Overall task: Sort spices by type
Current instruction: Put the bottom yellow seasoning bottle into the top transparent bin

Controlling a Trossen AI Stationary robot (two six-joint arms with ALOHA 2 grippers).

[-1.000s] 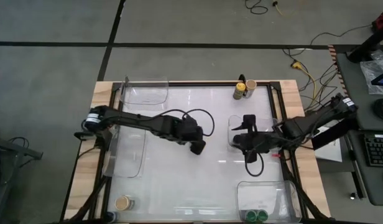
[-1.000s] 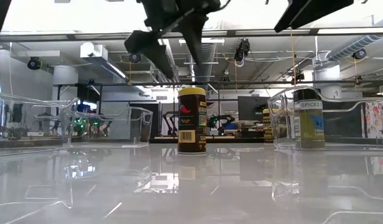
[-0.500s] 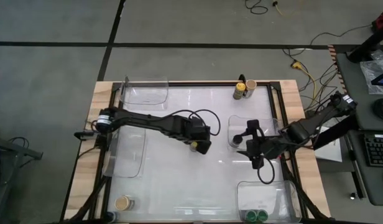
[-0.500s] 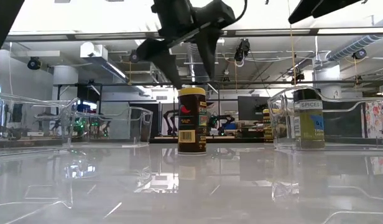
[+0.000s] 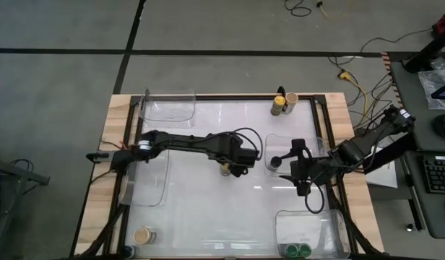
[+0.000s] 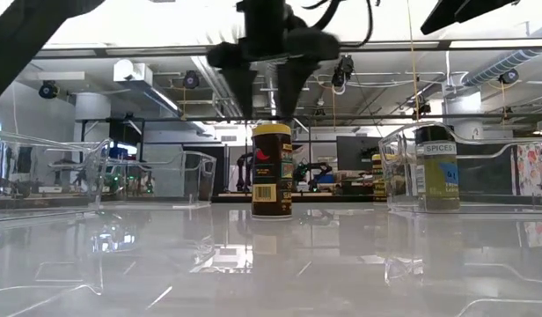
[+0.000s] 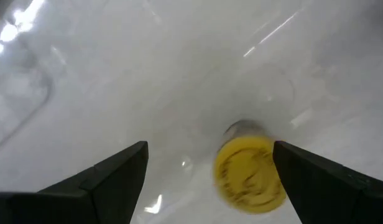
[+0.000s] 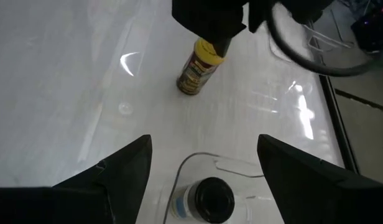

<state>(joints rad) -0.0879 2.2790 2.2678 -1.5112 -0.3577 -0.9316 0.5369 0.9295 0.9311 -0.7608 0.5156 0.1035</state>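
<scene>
Low view: left gripper point(image 6: 265, 99) hangs directly above the yellow-lidded jar point(image 6: 272, 171), which stands upright on the glossy table point(image 6: 271, 264). Both fingers point down, spread wider than the lid, tips just above it and not touching. Jaws released, nothing held.

Left wrist view: yellow lid point(image 7: 249, 175) sits between the two dark fingers point(image 7: 101, 180), nearer one finger than the other, with open space only on its left side.

High view: left gripper point(image 5: 233, 167) over mid-table, jar mostly hidden beneath it. Right gripper point(image 5: 287, 167) just beside, over the clear tray point(image 5: 269, 141) at the right-centre.

Right wrist view: black-lidded jar point(image 8: 203, 200) stands in that tray, between and below the right fingers point(image 8: 107, 180), which are spread wide and apart from it. Jaws released, empty. Yellow-lidded jar point(image 8: 199, 66) farther out ahead of them, under the left arm's wrist.

Other jars, well clear of both jaws:
- two at the far table edge point(image 5: 283, 103), one yellow-lidded, one tan
- one tan-lidded near the front left corner point(image 5: 142, 235)
- two green-lidded in the front right tray point(image 5: 298, 250)

Tall clear tray at far left point(image 5: 168, 106) looks empty, though glare makes that uncertain.
</scene>
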